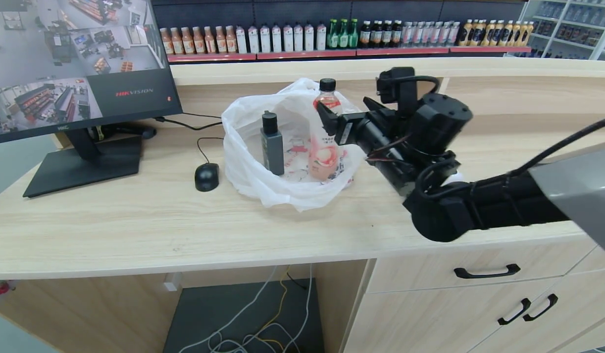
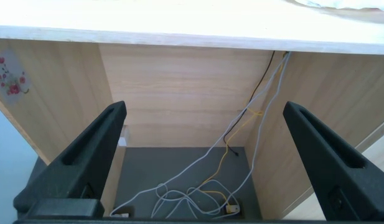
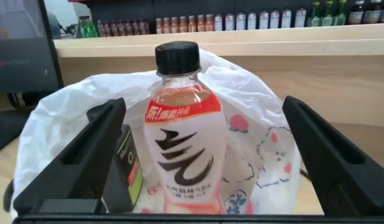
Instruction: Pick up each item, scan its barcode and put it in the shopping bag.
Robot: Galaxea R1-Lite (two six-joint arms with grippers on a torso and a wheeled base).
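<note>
The shopping bag sits open-mouthed on the counter, its rim slumped outward so things can go in from above. Inside it stand two items, both upright: a dark grey bottle towards the side facing the mouse, and a pink drink bottle with a black cap just beside it, nearer the bag's far wall. The thin plastic bunches around their bases, which probably helps to keep them standing.

The right gripper is at the bag's rim on the side away from the mouse, its arm stretched low across the counter with the wrist roughly level. Its fingers are spread wide and point at the pink bottle without touching it; the bottle stands on its own. With the bottle already in the bag, I judge this to be a letting-go posture, not a grasp – though a careless pull-back could snag the plastic or tip the bottle.

The left gripper is out in front of the counter, fingers wide and holding nothing – parked out of the way, facing loose cables
</note>
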